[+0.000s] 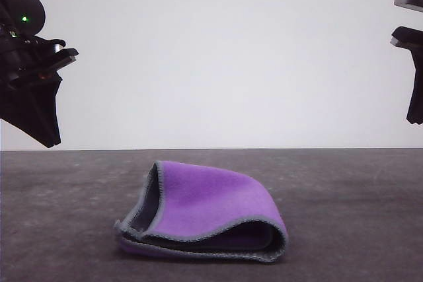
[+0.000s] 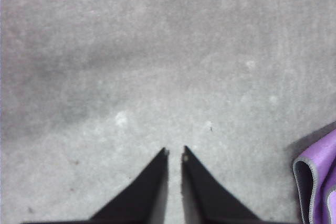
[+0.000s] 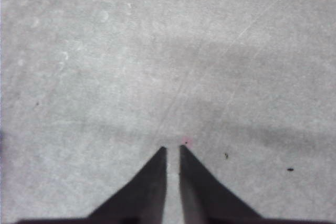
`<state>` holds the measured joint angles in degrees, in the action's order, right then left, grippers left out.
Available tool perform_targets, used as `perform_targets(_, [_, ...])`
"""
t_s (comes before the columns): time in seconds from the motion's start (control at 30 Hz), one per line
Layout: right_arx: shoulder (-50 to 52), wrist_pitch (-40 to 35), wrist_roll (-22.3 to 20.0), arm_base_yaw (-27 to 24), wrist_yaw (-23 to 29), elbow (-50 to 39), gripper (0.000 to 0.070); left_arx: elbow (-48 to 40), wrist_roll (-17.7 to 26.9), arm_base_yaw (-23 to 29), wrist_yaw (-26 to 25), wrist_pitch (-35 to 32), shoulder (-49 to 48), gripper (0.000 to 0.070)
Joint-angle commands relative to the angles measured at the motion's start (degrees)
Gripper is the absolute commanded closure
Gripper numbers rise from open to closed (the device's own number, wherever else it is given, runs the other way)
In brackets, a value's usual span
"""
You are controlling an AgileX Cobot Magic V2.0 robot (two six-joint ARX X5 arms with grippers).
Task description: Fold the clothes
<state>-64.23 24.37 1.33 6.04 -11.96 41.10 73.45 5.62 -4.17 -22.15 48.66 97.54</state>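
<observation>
Arms are hanging raised at either side; I'm seeing the left gripper (image 2: 175, 153) and right gripper (image 3: 172, 149) clenched, grasping nothing. Folded fleecy purple-and-grey cloth (image 1: 205, 212) is lying between them on the speckled grey table (image 1: 344, 189).

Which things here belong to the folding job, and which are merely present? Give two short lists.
Belong to the job:
- purple and grey cloth, lying folded over
- left gripper, nearly shut, empty
- right gripper, nearly shut, empty

Merely present:
- grey table
- white wall
</observation>
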Motion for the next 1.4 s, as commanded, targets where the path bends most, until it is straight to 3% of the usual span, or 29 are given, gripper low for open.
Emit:
perform_targets(0.0, [-0.5, -0.7, -0.5, 0.2, 0.0, 0.7, 0.0689, 1.1, -1.7, -0.1, 0.2, 0.1, 0.2, 0.0688])
perform_targets(0.47, [-0.5, -2.3, -0.3, 0.2, 0.0, 0.7, 0.0688, 1.1, -1.3, -0.1, 0.4, -0.9, 0.1, 0.0685])
perform_targets(0.53, [-0.5, -2.3, -0.3, 0.2, 0.0, 0.7, 0.0688, 1.0, 3.1, -0.1, 1.9, -0.5, -0.5, 0.0684])
perform_targets(0.63, [-0.5, -2.3, -0.3, 0.2, 0.0, 0.7, 0.0688, -1.9, 2.3, -0.3, 6.7, -1.1, -3.4, 0.0685])
perform_targets(0.73, [-0.5, -2.3, -0.3, 0.2, 0.0, 0.7, 0.0688, -9.5, 0.3, -0.3, 12.3, -8.1, -9.3, 0.0685])
perform_targets(1.0, [-0.5, -2.5, -0.3, 0.2, 0.0, 0.7, 0.0689, -35.0, -4.5, -0.3, 17.4, -27.9, -33.4, 0.0685])
perform_targets(1.23, [-0.5, -2.5, -0.3, 0.2, 0.0, 0.7, 0.0688, -51.3, -5.6, -0.2, 23.2, -30.4, -56.5, 0.0685])
perform_targets(1.37, [-0.5, -2.5, -0.3, 0.2, 0.0, 0.7, 0.0688, -59.8, -8.0, 0.4, 24.0, -30.3, -70.1, 0.0685])
